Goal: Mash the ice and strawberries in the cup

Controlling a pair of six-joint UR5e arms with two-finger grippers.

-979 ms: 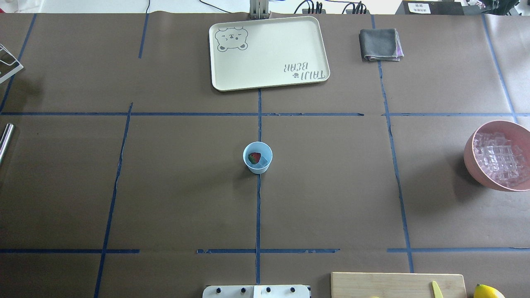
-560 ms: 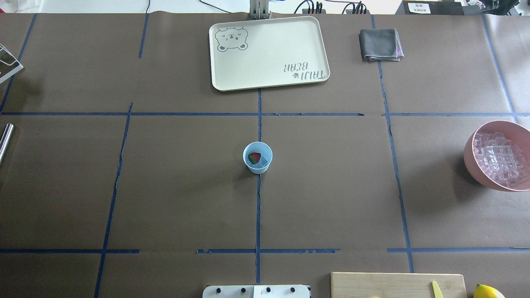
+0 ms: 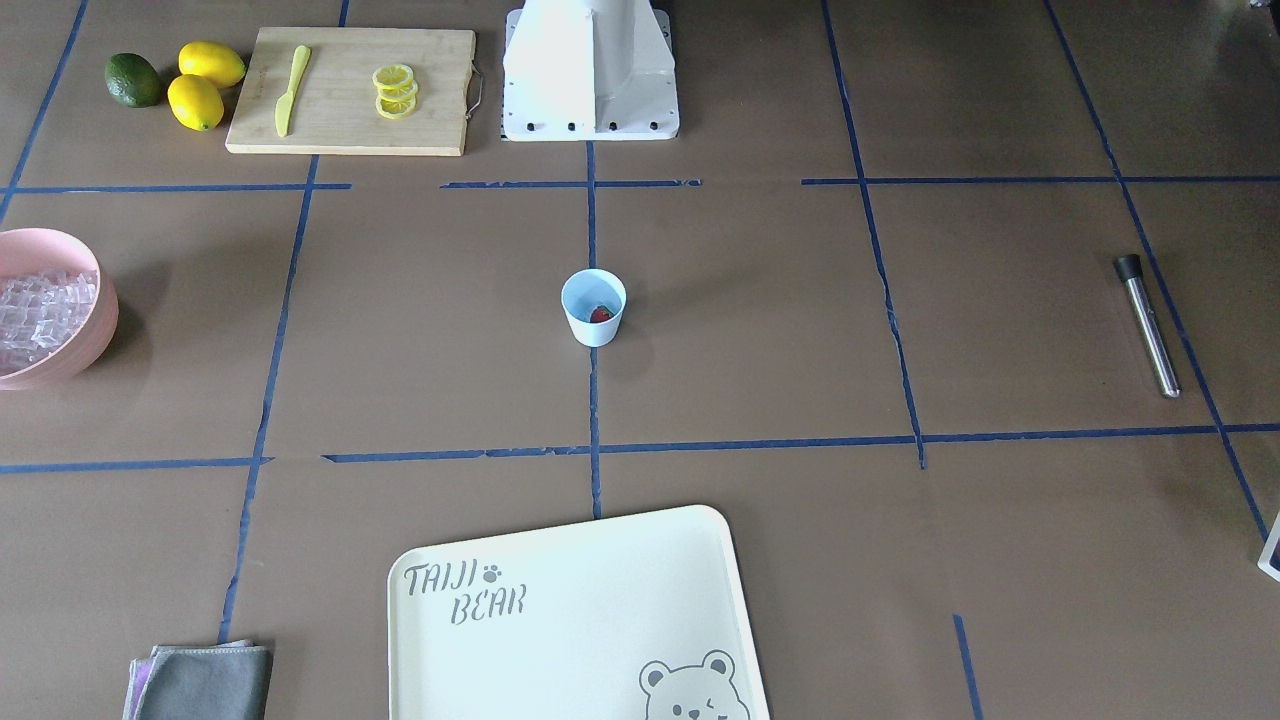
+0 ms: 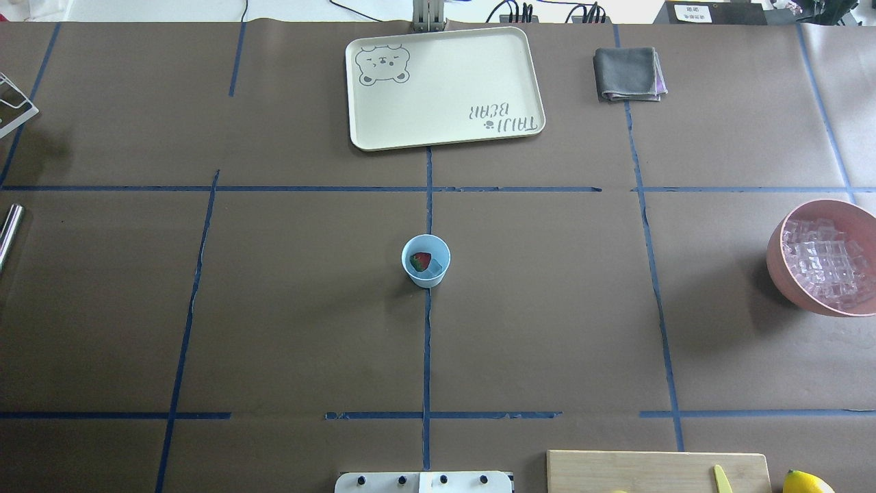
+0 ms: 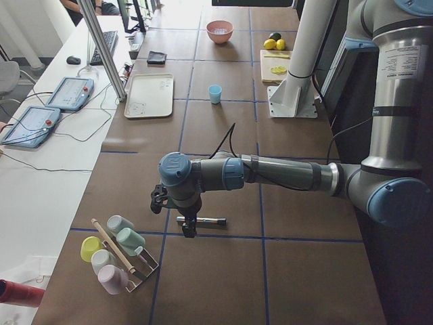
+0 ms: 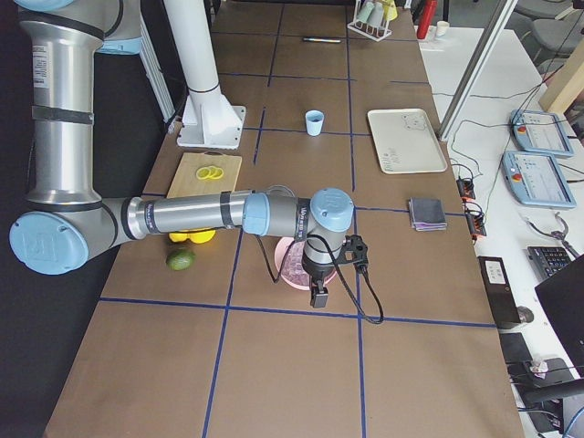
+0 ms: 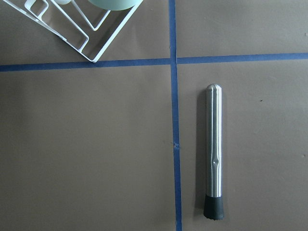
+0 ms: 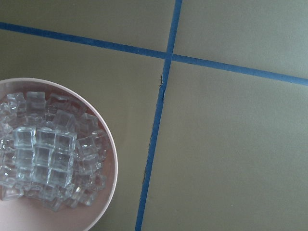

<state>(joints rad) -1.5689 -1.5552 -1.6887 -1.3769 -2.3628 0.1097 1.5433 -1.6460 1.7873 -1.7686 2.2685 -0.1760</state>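
Observation:
The pale-blue cup [image 4: 426,260] stands upright at the table's centre, also seen in the front view [image 3: 594,307]. Inside it lie a red strawberry [image 4: 420,261] and a clear cube of ice [image 4: 434,273]. More ice [image 8: 43,159] fills a pink bowl [image 4: 780,263] at the right edge. Only the left side view shows my left gripper [image 5: 189,227], which hangs over a steel rod [image 7: 214,149] far from the cup. My right gripper [image 6: 319,297] appears only in the right side view, beside the pink bowl. I cannot tell whether either gripper is open or shut.
A cream tray [image 4: 443,85] and a folded grey cloth [image 4: 628,73] lie at the far side. A cutting board [image 3: 350,90] carries lemon slices and a yellow knife, with lemons [image 3: 205,85] and an avocado beside it. A white rack of cups [image 5: 118,254] stands near the left gripper.

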